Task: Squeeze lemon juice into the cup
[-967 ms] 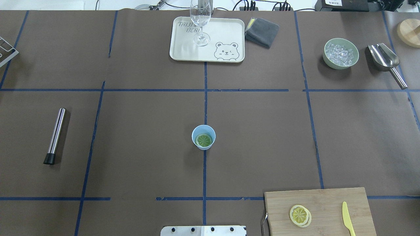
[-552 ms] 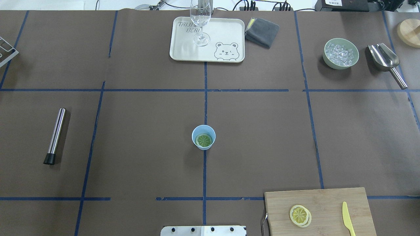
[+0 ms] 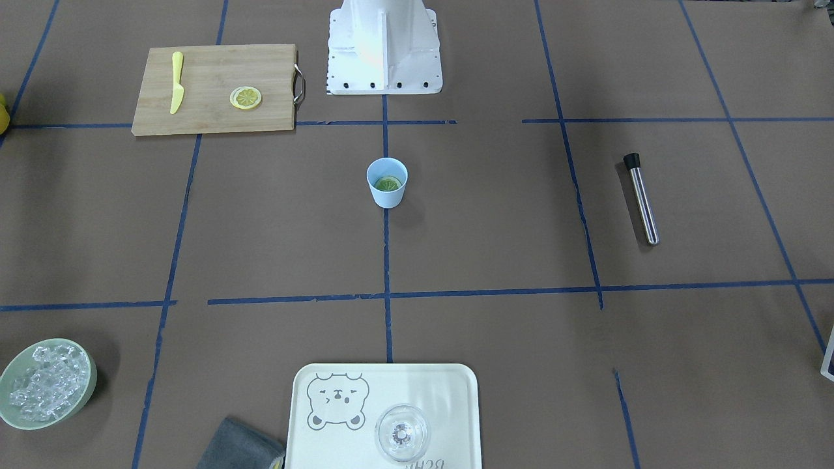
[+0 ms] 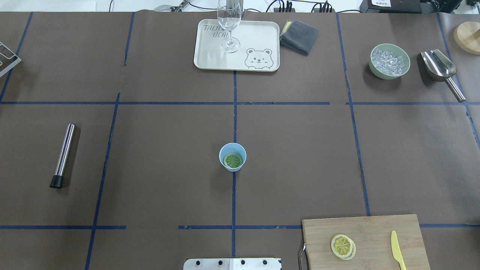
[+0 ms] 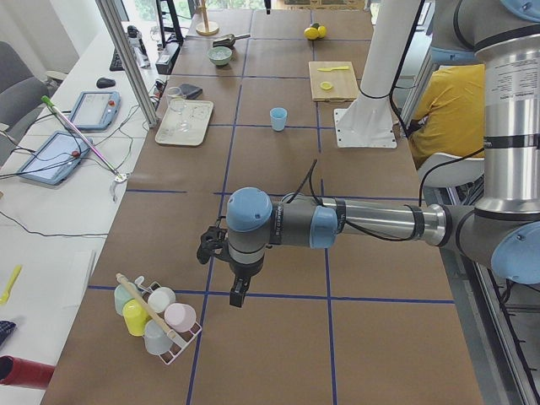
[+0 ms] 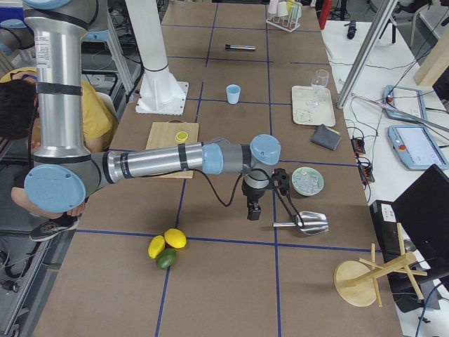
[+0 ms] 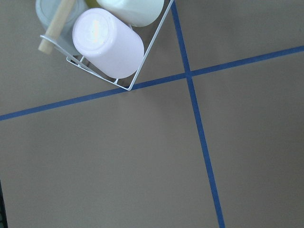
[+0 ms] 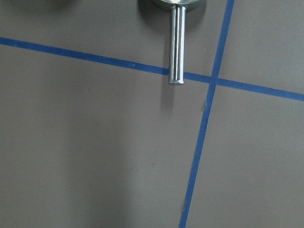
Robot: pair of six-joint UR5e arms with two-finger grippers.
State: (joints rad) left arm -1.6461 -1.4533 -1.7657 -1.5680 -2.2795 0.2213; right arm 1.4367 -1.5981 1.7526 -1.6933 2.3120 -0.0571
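Where lemon point(image 4: 341, 244) overlaps, lower slice point(image 4: 354, 250) half-hidden

Brown table point(image 4: 168, 150) w/ blue tape grid point(image 4: 168, 103); white desk point(image 5: 42, 202) alongside.

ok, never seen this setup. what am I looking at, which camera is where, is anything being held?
It's a two-armed robot at a papered table; each arm ends in a two-finger gripper. Two cameras look down on the table, one from behind the robot, one facing it; two look along it from the ends; one sits on each wrist. The left gripper hangs near a cup rack, the right gripper near the scoop and ice bowl. Nothing shows in either, but I can't tell if they're open. Mid-table stands the cup with a green slice inside. Two lemon slices and a knife lie on the board, a glass stands on the tray, a metal rod lies apart.
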